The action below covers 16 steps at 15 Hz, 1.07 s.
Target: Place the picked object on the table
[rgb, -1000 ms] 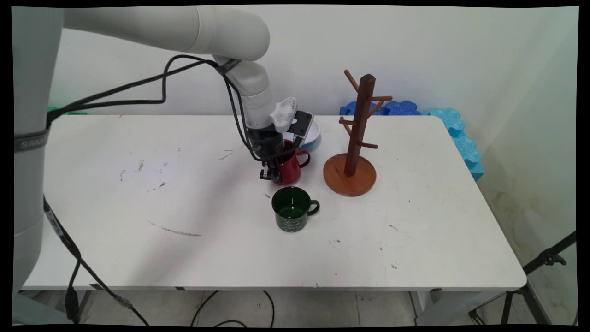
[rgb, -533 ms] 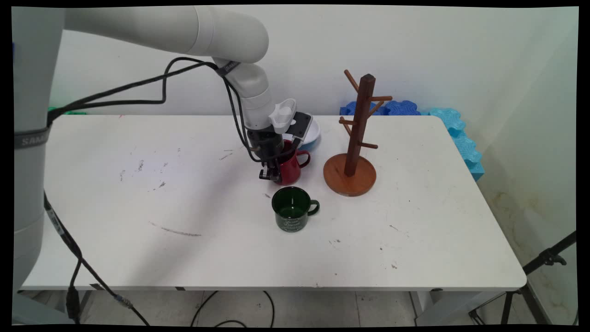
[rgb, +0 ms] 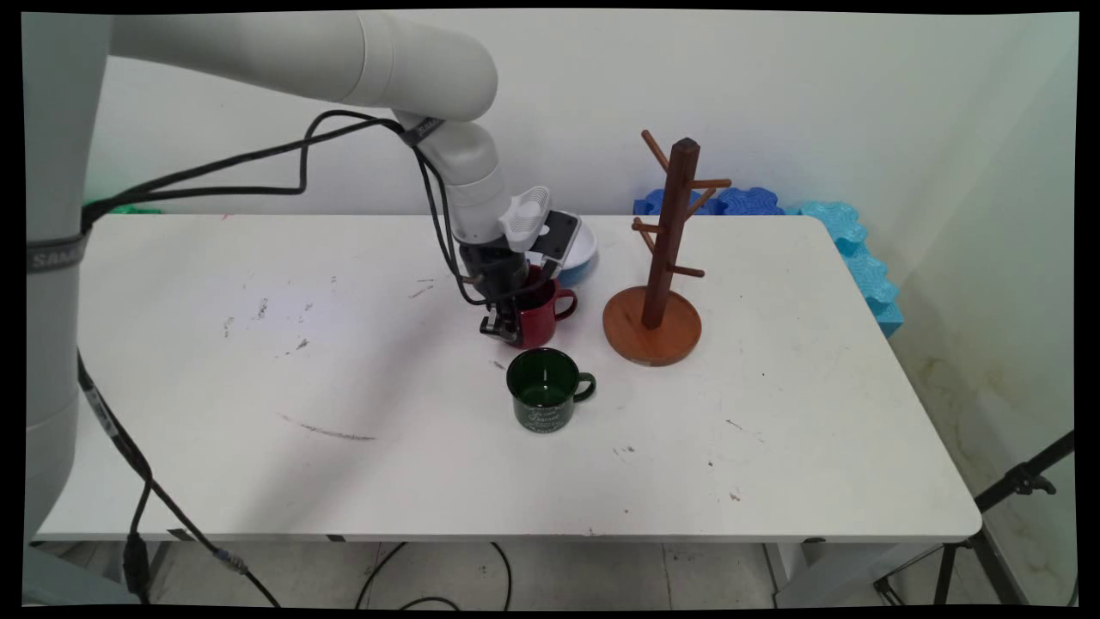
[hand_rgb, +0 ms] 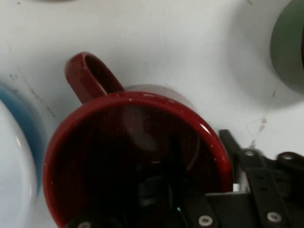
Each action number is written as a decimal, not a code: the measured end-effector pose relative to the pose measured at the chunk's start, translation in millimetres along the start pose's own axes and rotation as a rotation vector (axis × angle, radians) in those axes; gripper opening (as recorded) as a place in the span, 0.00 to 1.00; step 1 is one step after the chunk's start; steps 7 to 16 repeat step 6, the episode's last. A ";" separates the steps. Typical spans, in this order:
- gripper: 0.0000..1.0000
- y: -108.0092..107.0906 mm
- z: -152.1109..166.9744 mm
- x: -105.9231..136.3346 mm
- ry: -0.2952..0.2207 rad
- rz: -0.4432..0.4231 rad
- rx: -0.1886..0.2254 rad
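Observation:
A dark red mug stands on the white table just behind a green mug. My gripper comes down on the red mug's left side, opposite its handle. In the hand view the red mug fills the picture, its handle pointing up and left. One finger reaches inside the cup and the other finger lies outside the wall, so the gripper is shut on the rim. The green mug shows at the upper right corner.
A wooden mug tree with bare pegs stands on a round base right of the mugs. A white and blue bowl sits right behind the red mug, also at the hand view's left edge. Blue foam pieces line the table's far right.
The arm and gripper have shifted slightly left, and the red mug has moved a little with them, its handle drawing left. The green mug and mug tree have stayed put.

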 end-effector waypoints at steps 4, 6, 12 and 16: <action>1.00 -1.2 -0.2 -0.4 0.001 0.010 0.012; 1.00 -1.6 -2.9 1.8 0.010 0.015 0.020; 1.00 -1.6 -2.9 1.8 0.010 0.015 0.020; 1.00 -1.6 -2.9 1.8 0.010 0.015 0.020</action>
